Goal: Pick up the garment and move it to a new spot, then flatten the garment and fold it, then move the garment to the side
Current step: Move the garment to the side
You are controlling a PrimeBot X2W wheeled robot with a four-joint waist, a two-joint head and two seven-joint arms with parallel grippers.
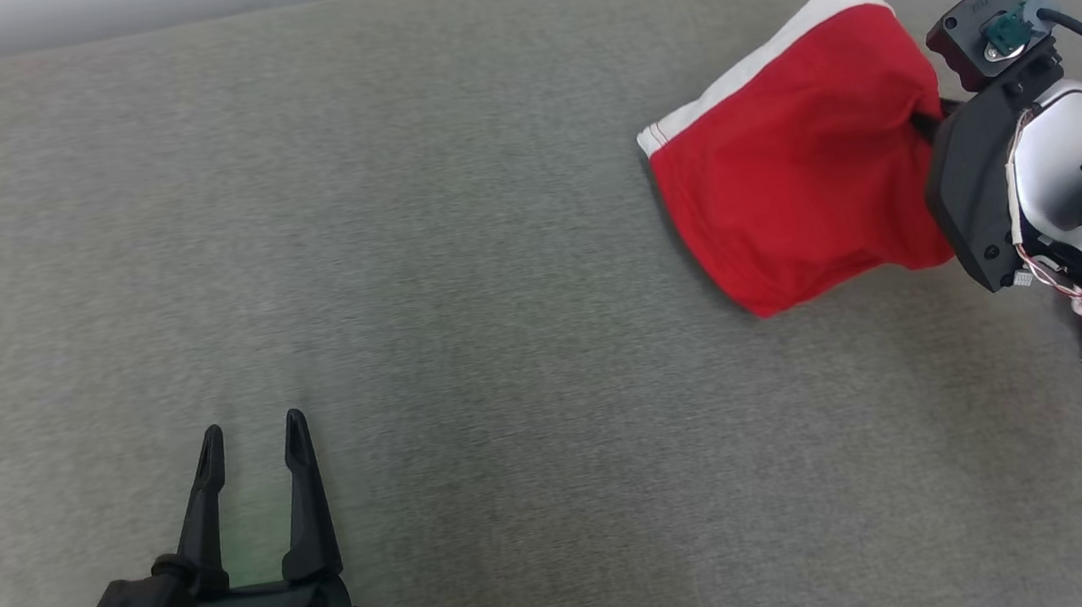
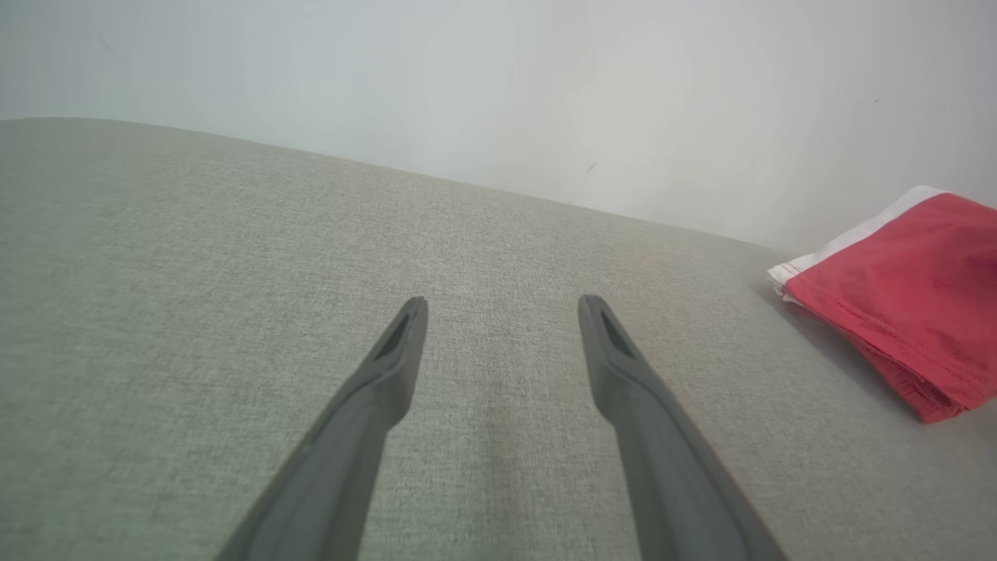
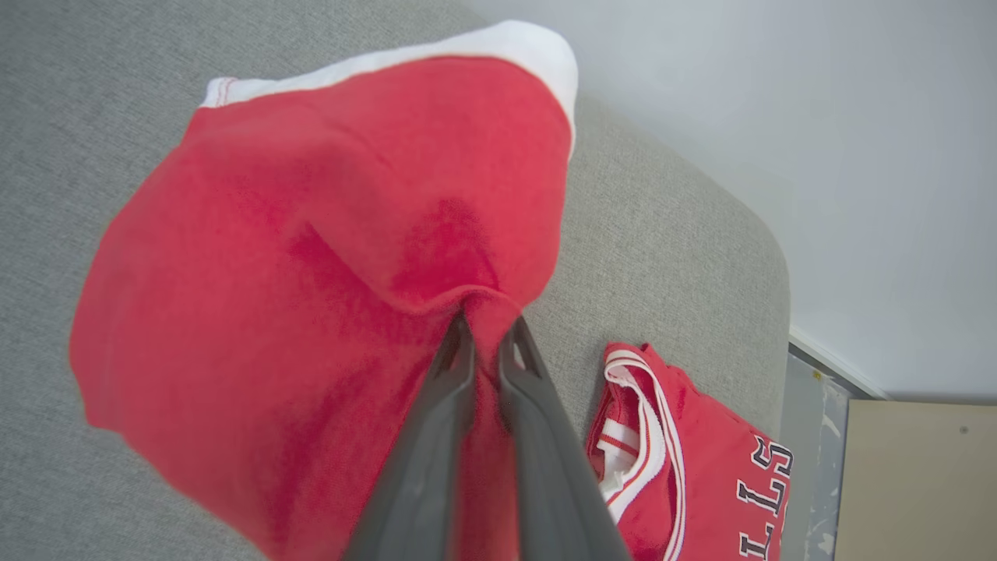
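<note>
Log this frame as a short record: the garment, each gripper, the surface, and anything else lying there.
garment: red with a white band, pinched at one edge, cloth bunched at the grip
right gripper: fingers shut on the garment
left gripper: fingers open, empty, well apart from the garment
surface: grey woven fabric
second red jersey: white trim, dark letters, lying on the surface beside the held garment
</note>
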